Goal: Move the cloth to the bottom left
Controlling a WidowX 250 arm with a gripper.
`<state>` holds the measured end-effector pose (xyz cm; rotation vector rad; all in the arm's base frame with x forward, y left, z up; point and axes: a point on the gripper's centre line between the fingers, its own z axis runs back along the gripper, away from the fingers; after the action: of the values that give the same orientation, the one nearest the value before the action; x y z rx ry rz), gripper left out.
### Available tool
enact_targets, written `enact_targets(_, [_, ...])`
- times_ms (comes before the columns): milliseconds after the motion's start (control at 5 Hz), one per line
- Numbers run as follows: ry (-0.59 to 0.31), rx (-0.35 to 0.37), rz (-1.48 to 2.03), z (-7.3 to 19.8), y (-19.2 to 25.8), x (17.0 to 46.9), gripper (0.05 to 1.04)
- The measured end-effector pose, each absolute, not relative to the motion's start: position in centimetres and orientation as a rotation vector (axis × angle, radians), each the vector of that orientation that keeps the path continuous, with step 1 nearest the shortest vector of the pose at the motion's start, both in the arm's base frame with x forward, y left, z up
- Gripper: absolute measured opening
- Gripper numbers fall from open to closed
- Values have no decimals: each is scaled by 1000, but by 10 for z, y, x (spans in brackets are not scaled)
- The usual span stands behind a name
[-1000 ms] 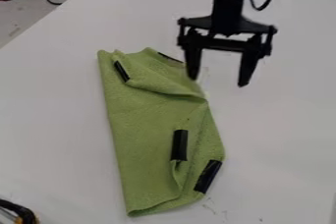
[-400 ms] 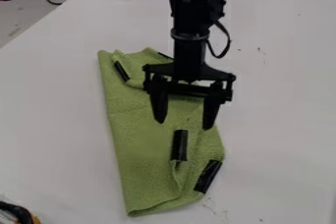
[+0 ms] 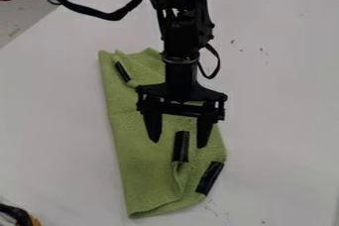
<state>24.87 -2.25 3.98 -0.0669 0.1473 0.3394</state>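
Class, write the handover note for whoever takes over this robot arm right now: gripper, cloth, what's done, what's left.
Gripper: the black two-finger gripper is open, fingers apart, over the middle of the cloth, holding nothing.
Cloth: the green, partly folded fabric cloth lies on the white tabletop, left of centre in the camera view, with strips of black tape on it.
Done: the gripper is placed above the cloth.
Left: grasp the cloth, move it to the bottom left, release it.
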Motion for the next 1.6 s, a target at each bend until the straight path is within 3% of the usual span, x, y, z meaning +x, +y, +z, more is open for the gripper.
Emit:
enact_targets(1000, [128,-85,353,12,-31,256,995])
enact_targets(1200, [134,-84,346,8,-31,256,943])
enact_targets(1600, [144,-84,339,5,-31,261,359])
